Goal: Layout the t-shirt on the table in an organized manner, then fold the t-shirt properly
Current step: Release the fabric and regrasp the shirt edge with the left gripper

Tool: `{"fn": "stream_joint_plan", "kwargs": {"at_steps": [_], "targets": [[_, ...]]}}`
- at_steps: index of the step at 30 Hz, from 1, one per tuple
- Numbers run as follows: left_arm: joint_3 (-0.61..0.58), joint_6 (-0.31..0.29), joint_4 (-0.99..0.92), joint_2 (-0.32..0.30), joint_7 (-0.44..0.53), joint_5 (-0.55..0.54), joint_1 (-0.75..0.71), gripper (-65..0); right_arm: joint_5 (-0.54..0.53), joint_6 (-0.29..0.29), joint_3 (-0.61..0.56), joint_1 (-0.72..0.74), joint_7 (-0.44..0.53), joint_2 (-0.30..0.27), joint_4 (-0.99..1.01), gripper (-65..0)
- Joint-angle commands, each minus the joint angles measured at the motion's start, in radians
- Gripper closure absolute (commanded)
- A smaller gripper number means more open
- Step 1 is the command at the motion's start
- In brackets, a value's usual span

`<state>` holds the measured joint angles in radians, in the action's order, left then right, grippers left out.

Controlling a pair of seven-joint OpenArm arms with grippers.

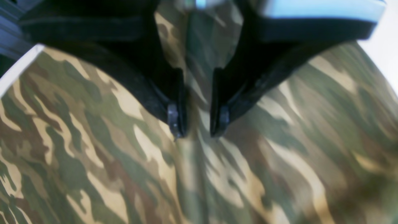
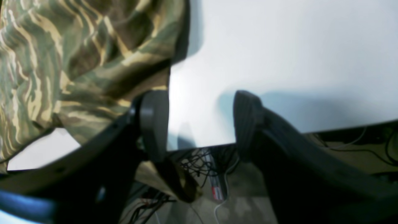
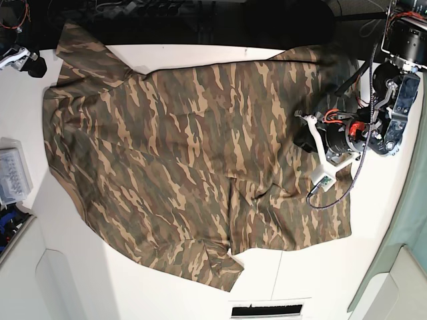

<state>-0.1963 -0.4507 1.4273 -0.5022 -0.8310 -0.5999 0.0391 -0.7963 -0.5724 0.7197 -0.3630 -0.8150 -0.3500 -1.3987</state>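
Note:
The camouflage t-shirt [image 3: 187, 147] lies spread across most of the white table [image 3: 373, 267], with one sleeve [image 3: 83, 50] at the far left corner and another [image 3: 207, 260] near the front edge. My left gripper [image 1: 197, 127] hovers low over the shirt's right part [image 1: 93, 149] with its fingers a little apart, open, and a soft ridge of fabric running under the gap. In the base view my left gripper [image 3: 303, 137] sits over the shirt's right side. My right gripper [image 2: 199, 124] stands partly open at the table's far edge [image 2: 279, 137], nothing between its fingers, with shirt fabric [image 2: 77, 62] bunched against its left finger [image 2: 154, 121].
A clear plastic box [image 3: 13, 177] sits at the table's left edge. A dark slot [image 3: 267, 310] lies at the front edge. Cables [image 2: 199, 168] hang on the floor beyond the far edge, where a strip of camouflage cloth [image 2: 177, 186] dangles. Bare tabletop lies front right.

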Motion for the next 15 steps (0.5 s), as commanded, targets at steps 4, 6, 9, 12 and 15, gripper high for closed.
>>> {"fn": "stream_joint_plan", "kwargs": {"at_steps": [4,6,9,12,15], "targets": [[0.075,-0.004,0.017,0.013,0.012,-0.009,-0.069,-17.3,-0.010,-0.008,-0.037,0.009,0.060,-0.010,-0.016,-28.2],[0.088,-0.006,0.016,0.021,0.016,-0.006,-0.099,-17.3,0.022,-0.007,-0.090,0.028,0.060,-0.010,-0.016,-24.9],[0.087,-0.006,0.016,0.031,0.054,0.040,-0.130,-17.2,0.071,-0.002,-0.191,0.058,0.060,-0.010,-0.006,-19.3],[0.087,-0.006,0.011,0.053,0.088,0.110,-0.151,-17.2,0.079,-0.001,-0.271,0.072,0.060,-0.010,-0.006,-5.7],[0.087,-0.006,-0.014,0.070,0.087,0.127,-0.153,-17.3,0.047,-0.001,-0.293,0.074,0.060,-0.010,-0.025,0.0]]}}
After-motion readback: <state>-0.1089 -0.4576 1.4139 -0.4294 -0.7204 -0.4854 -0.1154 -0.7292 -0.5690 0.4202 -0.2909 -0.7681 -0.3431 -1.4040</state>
